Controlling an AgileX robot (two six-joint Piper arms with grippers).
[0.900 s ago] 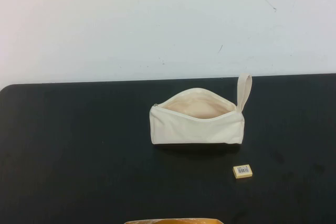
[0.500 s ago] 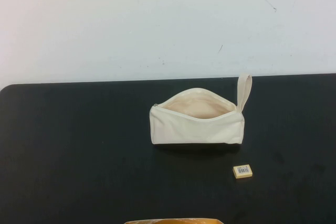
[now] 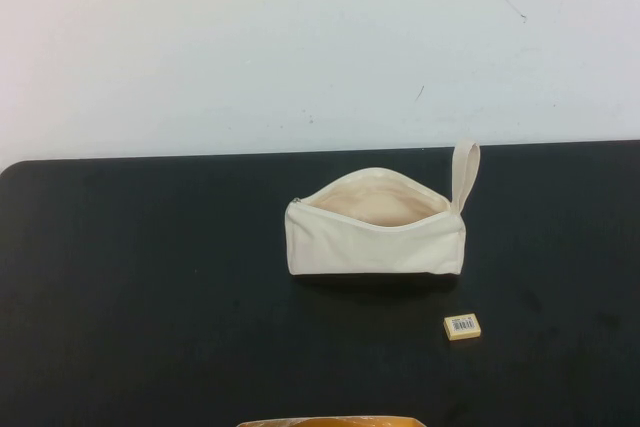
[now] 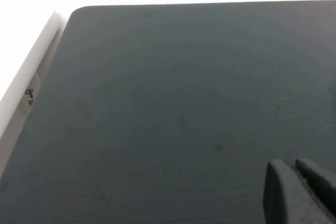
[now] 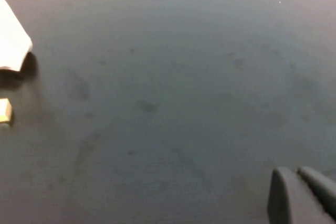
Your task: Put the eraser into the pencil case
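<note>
**Clerk:** Nothing has moved since the earlier frames: pouch and block lie where they lay. High view, item one: pencil case [image 3: 375, 222], cream canvas, oblong, standing on its long edge at mid counter [image 3: 150, 287], zip mouth gaping upward, pale lining showing, wrist loop [image 3: 465, 172] upright at its right end.

**Checker:** Why stood that way?

**Clerk:** Likely so a drop from above lands inside. Item two: eraser [image 3: 462, 326], tiny flat tan-yellow block, white barcode label up, near the pouch's right end on the robot's side, apart from it. Neither arm appears here. An orange-tan edge [image 3: 330, 421] shows at the near border; unidentified.

**Checker:** Left wrist view?

**Clerk:** Bare dark counter only. Left tool [image 4: 302, 190], fingers close together and clenched, grasping nothing, hovers over the left part, far from both items; judged parked.

**Checker:** Right wrist view?

**Clerk:** Right tool [image 5: 304, 195], fingers likewise drawn together and empty, above open counter. Eraser and a pouch corner show at the frame's edge, well apart from it. Judged the nearer arm for the pick; task not begun.
</note>
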